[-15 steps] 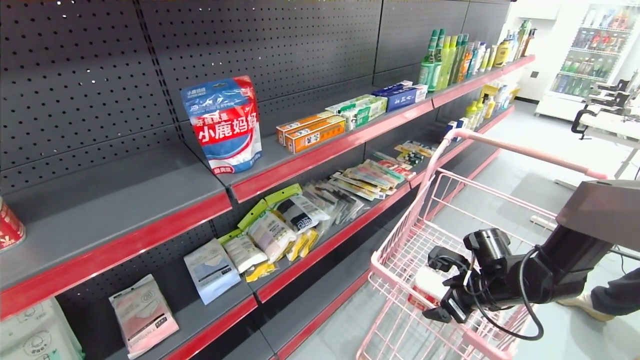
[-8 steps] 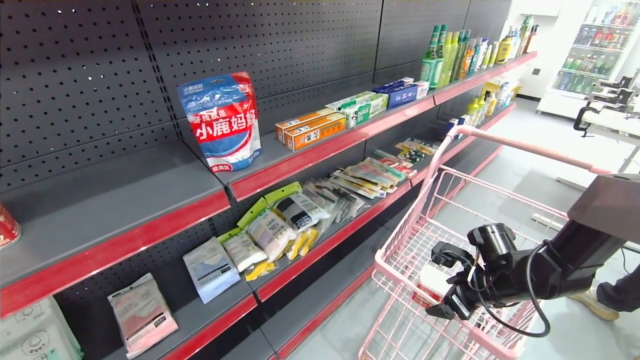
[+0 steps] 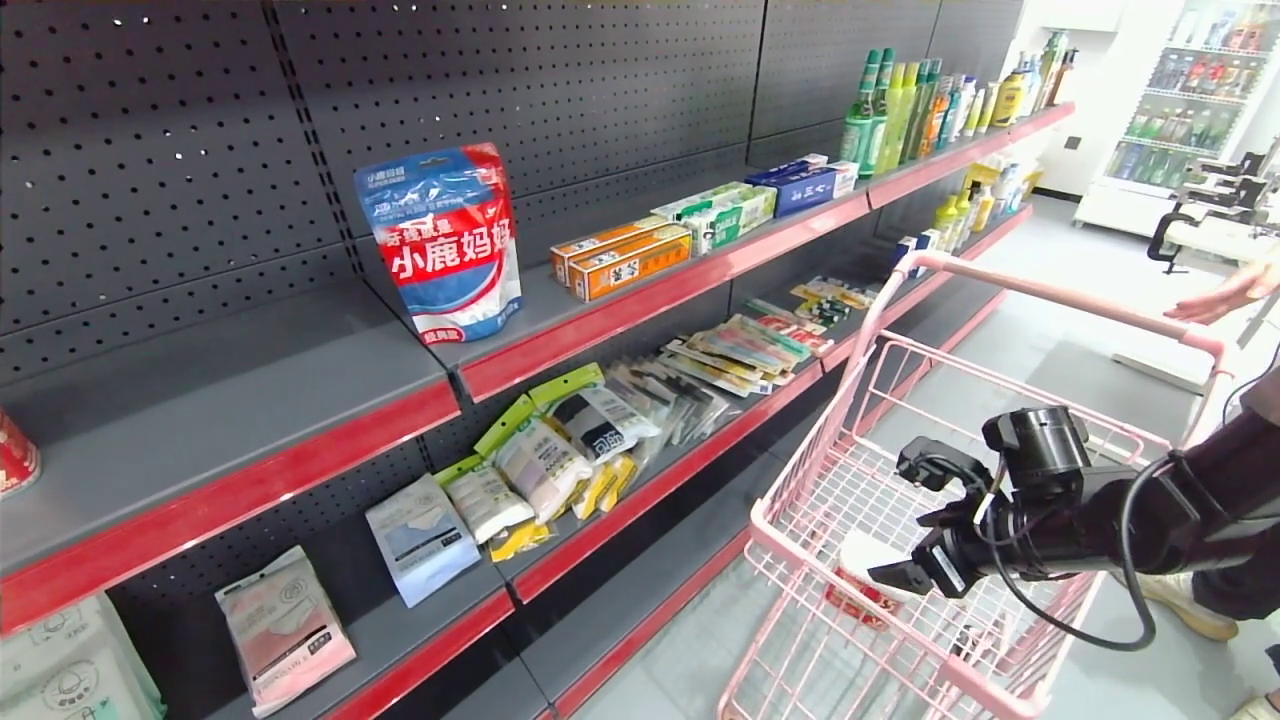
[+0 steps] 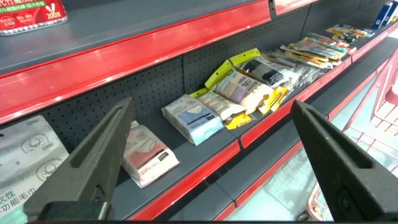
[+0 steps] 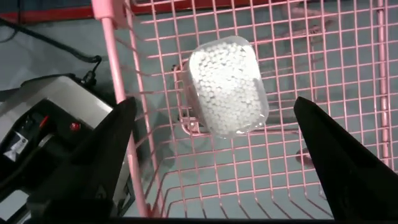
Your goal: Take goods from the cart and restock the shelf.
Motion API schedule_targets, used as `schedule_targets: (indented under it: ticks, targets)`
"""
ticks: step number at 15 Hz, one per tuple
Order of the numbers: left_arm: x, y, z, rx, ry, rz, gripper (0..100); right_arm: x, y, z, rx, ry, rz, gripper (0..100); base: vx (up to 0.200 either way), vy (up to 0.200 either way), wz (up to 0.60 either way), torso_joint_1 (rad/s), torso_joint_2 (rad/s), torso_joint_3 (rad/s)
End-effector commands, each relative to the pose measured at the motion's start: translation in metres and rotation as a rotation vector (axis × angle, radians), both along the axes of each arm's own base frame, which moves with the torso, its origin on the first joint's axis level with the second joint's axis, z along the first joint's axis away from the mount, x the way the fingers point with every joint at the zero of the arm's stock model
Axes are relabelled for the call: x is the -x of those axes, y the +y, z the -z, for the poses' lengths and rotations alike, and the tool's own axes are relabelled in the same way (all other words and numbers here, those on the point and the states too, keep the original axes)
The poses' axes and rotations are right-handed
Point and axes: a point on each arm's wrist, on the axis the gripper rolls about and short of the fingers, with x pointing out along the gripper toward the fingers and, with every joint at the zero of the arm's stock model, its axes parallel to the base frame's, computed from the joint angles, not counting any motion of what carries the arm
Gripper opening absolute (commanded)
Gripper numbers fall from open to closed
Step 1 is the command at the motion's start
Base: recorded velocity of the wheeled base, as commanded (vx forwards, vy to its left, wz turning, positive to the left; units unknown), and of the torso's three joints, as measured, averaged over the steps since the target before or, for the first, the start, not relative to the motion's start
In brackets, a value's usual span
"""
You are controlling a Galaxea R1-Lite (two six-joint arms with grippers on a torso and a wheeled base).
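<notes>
The right gripper (image 3: 905,520) is held released above the clear tub (image 5: 227,84), which lies on the cart (image 3: 1050,295) floor near a corner. The jaws should be centred across its narrow sides before descent.

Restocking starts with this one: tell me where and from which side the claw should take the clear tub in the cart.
Come straight down from above: the clear tub rests on the cart floor, its rounded-rectangle face turned up toward the open right claw. Close on the two long sides, across the narrower width; the mesh beneath likely rules out a low side approach.
</notes>
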Motion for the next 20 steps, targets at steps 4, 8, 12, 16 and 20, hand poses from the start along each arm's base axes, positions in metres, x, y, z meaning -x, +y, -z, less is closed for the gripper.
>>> schedule_targets:
  ticks: [4,8,12,16,20]
  targets:
    - [0.0,0.0,0.0,0.0,0.001,-0.001,100,-0.017,-0.018,0.041,0.002,0.092,0.006,100,0.0,0.0,0.0,0.0,0.0,0.0]
    - [0.0,0.0,0.0,0.0,0.001,-0.001,100,-0.016,-0.013,0.041,-0.034,0.09,-0.044,100,0.0,0.0,0.0,0.0,0.0,0.0]
    - [0.0,0.0,0.0,0.0,0.001,-0.001,100,0.006,-0.001,0.035,-0.054,0.11,-0.115,100,0.0,0.0,0.0,0.0,0.0,0.0]
    - [0.0,0.0,0.0,0.0,0.0,-0.001,100,0.009,0.009,0.043,-0.051,0.139,-0.151,100,0.0,0.0,0.0,0.0,0.0,0.0]
    - [0.0,0.0,0.0,0.0,0.001,-0.001,100,-0.011,0.006,0.056,-0.046,0.131,-0.135,100,0.0,0.0,0.0,0.0,0.0,0.0]
